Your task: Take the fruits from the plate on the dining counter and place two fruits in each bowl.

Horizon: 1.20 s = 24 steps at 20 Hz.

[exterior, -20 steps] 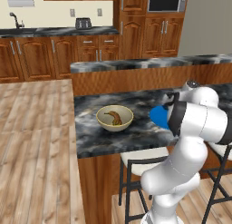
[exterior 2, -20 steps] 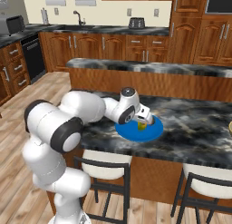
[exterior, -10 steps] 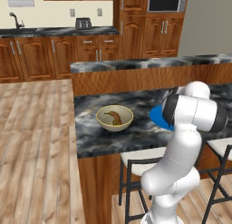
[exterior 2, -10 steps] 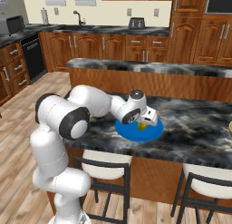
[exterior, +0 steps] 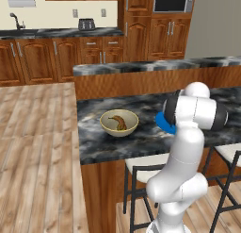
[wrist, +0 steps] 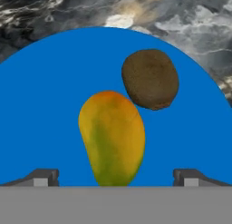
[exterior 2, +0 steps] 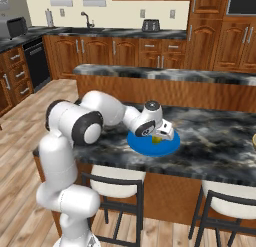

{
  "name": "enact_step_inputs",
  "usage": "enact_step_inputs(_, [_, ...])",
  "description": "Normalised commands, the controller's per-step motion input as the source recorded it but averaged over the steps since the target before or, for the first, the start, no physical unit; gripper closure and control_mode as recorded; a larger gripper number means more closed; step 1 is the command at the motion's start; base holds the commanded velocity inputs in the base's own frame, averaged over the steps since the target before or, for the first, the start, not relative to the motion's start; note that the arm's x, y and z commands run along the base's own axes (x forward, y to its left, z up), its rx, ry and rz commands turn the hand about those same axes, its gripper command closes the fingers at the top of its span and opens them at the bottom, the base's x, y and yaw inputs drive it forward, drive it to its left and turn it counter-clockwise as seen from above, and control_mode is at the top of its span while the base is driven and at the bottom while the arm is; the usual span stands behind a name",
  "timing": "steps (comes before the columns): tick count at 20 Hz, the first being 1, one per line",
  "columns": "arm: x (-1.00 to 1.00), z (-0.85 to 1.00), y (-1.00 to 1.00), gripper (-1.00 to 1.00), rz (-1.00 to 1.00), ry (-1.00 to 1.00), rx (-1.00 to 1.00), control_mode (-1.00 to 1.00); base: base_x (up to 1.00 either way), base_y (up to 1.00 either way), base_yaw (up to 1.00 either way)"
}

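Observation:
My gripper (wrist: 115, 177) hangs open just above the blue plate (wrist: 45, 105), its two fingertips (wrist: 43, 177) standing either side of an orange-green fruit (wrist: 112, 137). A dark brown ball (wrist: 150, 79) lies touching that fruit's far end. From the right base view the gripper (exterior 2: 161, 135) sits low over the plate (exterior 2: 145, 146), with a bit of yellow-green fruit (exterior 2: 156, 139) under it. Left of the plate (exterior: 164, 122) on the dining counter (exterior: 108, 147) stands a cream bowl (exterior: 119, 122) holding a brown banana (exterior: 117, 122).
A raised wooden ledge (exterior 2: 165, 86) runs along the back of the counter. Stools (exterior 2: 112, 173) stand under its front edge. A tan rim (exterior 2: 254, 141) shows at the far right edge of the counter.
The hand has come down close to the fruit. The jaws have stayed open.

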Motion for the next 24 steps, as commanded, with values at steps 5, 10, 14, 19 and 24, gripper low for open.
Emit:
enact_step_inputs(5, [0.20,-0.23,0.00,-1.00,0.01,0.00,0.01,-1.00,0.00,0.00,0.00])
enact_step_inputs(10, [0.21,-0.24,0.00,-1.00,0.01,0.00,0.00,-1.00,0.00,0.00,0.00])
enact_step_inputs(14, [0.23,-0.17,0.00,-1.00,0.01,0.00,0.00,-1.00,0.00,0.00,0.00])
enact_step_inputs(19, [0.15,-0.11,0.00,1.00,0.00,0.00,0.00,-1.00,0.00,0.00,0.00])
enact_step_inputs(24, [0.00,0.00,0.00,1.00,0.00,0.00,0.00,-1.00,0.00,0.00,0.00])
